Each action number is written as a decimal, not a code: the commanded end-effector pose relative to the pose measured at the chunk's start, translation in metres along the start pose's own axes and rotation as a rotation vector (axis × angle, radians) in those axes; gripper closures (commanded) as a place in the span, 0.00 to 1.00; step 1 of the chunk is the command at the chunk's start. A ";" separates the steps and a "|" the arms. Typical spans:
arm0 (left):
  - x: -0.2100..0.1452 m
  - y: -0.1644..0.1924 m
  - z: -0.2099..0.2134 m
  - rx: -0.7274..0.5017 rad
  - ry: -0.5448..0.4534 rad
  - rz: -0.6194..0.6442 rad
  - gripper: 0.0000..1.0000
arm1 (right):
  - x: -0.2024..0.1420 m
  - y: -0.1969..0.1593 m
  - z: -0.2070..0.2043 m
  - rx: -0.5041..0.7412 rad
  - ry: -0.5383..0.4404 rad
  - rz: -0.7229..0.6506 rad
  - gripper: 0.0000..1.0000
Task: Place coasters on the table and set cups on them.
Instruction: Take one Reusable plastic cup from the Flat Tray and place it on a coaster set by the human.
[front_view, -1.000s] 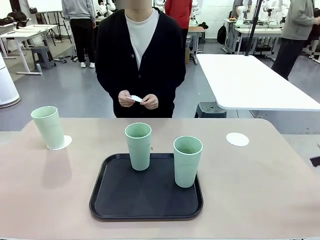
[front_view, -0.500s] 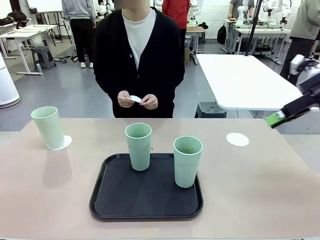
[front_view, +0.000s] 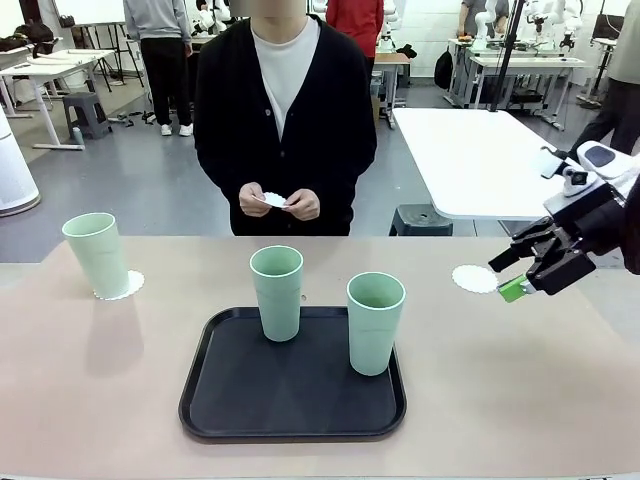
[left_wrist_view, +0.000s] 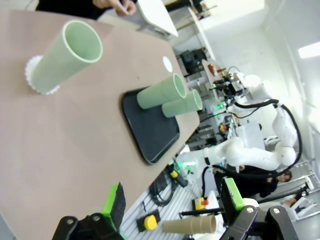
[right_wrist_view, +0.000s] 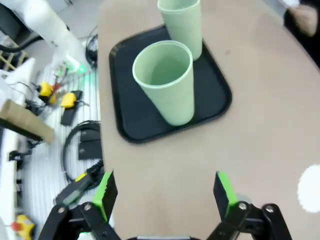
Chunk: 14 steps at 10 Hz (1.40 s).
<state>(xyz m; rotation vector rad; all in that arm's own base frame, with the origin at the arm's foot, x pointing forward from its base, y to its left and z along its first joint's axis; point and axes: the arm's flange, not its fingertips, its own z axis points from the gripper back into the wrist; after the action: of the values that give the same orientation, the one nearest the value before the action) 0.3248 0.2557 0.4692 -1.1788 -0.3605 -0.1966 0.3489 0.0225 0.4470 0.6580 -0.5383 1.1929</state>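
My right pincer (front_view: 508, 275), spread and empty, hangs near bare coaster (front_view: 474, 279); next, grip nearest cup (front_view: 375, 322) off tray (front_view: 290, 392) for it

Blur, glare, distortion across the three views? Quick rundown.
Front view: sharp, even light, soft shadow in front of the left cup on the table. Left wrist view: tilted, wide-angle stretch, ceiling light blown out. Right wrist view: soft all over, probably motion blur; near cup and black tray edges smeared.
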 end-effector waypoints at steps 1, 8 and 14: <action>-0.001 -0.001 0.003 -0.004 0.002 0.000 0.00 | -0.012 0.007 -0.002 -0.007 -0.162 0.064 0.00; -0.001 -0.001 0.003 -0.004 0.002 0.000 0.00 | -0.080 -0.015 -0.007 0.161 -0.463 -0.009 0.00; -0.001 -0.001 0.003 -0.004 0.002 0.000 0.00 | -0.067 -0.012 0.006 0.181 -0.424 0.003 0.00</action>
<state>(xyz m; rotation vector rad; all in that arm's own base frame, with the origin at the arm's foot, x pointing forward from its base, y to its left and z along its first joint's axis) 0.3246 0.2559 0.4691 -1.1787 -0.3607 -0.1960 0.3411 -0.0280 0.4041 1.0730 -0.7890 1.1217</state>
